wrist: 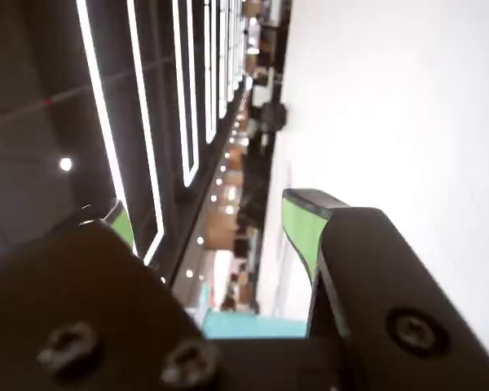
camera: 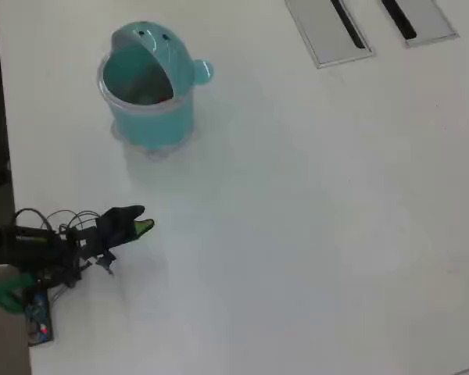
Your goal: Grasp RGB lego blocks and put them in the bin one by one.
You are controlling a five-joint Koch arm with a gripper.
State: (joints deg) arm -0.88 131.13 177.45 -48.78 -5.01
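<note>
White tabletop (camera: 313, 234) is bare apart from the teal bin and two grey panels with black strips (camera: 367, 27) at the top edge of the overhead view. Wrist view is lying on its side and looks past the table into a dim room with ceiling light strips — useless for locating anything.

Teal bin (camera: 148, 86) sits upright top-left in the overhead view, hood tipped back, mouth open. A small red patch (camera: 164, 98) shows inside it, probably the red block; too blurred to be sure. No green or blue block visible on the table or in the bin, so I can't say where they are.

Gripper (camera: 141, 228) is low-left, well apart from the bin, arm folded back toward its base (camera: 31, 258). In the wrist view the two green-padded tips (wrist: 301, 228) stand apart with nothing between them — jaws released, empty.

Risks, as I judge them:
- Nothing graspable in view, so a pick attempt would close on air.
- Wrist camera aimed off-table, so no close-range guidance.
- Swinging toward the bin could clip its rim or side knob (camera: 203, 72) and shove it.
</note>
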